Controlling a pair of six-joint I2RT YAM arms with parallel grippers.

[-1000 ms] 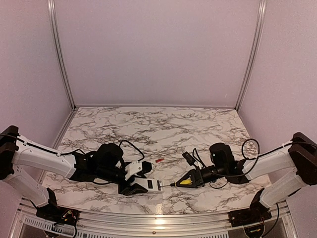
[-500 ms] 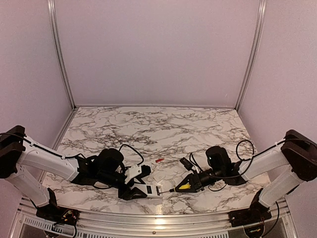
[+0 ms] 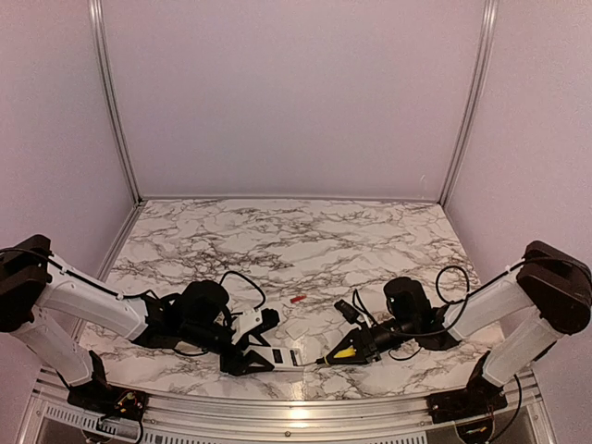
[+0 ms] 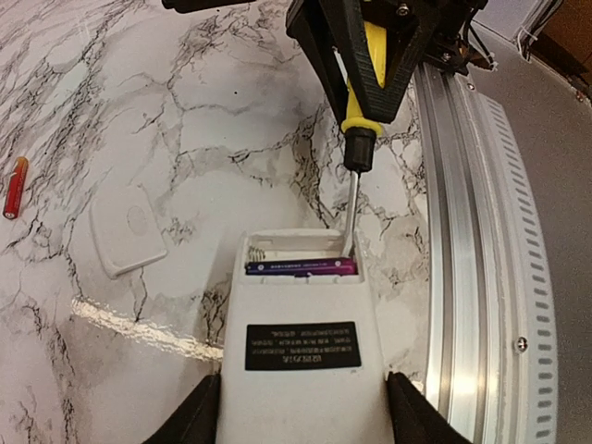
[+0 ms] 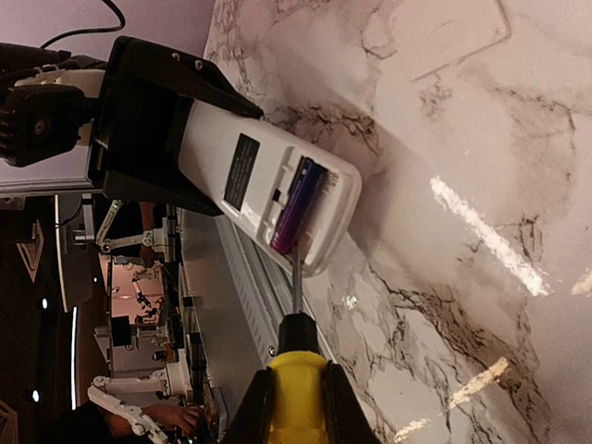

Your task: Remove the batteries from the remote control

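Left gripper (image 4: 303,418): fingers pressed onto both long sides of the remote control (image 4: 301,324), pinching it at the closed end. Right gripper (image 5: 294,407): clamped around the yellow handle of a screwdriver (image 5: 296,370), shaft pointing out at the remote.

Remote lies low at the near edge of the marble table (image 3: 277,240), back face up, dark label showing. In the top view its long axis runs roughly left to right. The open battery end points toward the right arm. The grippers face each other across it.

Battery bay: dark blue battery (image 4: 301,267) seated crosswise to the remote's long axis. The screwdriver tip sits at one end of it, inside the bay.

Room: the aluminium rail (image 4: 462,277) runs just beside the remote on the near side, so little margin there. Open marble lies on the far side, out toward the back wall.

Cover piece (image 4: 129,229): small white squarish plate, flat on the marble near the remote's open end, apart from it. Red battery (image 4: 15,187): loose on the table farther out, beyond the cover, lying on its side.

Count: two batteries (one in the bay, one on the table), one remote, one cover, one screwdriver.
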